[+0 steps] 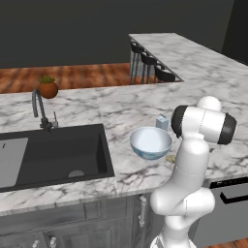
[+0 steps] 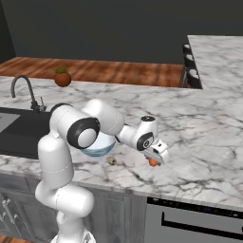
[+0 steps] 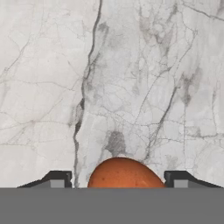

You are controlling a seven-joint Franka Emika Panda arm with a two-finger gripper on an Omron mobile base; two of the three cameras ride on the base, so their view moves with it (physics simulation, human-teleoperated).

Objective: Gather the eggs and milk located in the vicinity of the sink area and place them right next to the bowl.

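Looking at the right base view, you see the gripper [image 2: 153, 161] at center frame, low over the marble counter [image 2: 204, 128], with an orange-brown egg [image 2: 152, 162] between its fingers. In the hand view that egg [image 3: 124, 173] sits at the bottom center, rounded and reddish-brown, with one dark fingertip [image 3: 56, 178] to its left and the other to its right, the left one apart from it by a visible gap, the right one meeting its edge; so the jaws stand spread around the egg, and you cannot tell from these frames whether they are gripping it. The counter [image 3: 131, 78] fills the hand view beyond it. A second, pale tan egg [image 2: 111, 161] lies on the counter just below the bowl [image 2: 99, 144], which is half hidden by the arm. In the left base view the bowl [image 1: 150, 142] sits at center, the milk [image 1: 162, 122] stands just beyond it toward the upper right, and the tan egg [image 1: 170, 158] lies at its lower right beside the arm. The sink [image 1: 53, 152] lies at left, with its faucet [image 1: 39, 109] behind it and a potted plant [image 1: 47, 87] in the upper left.
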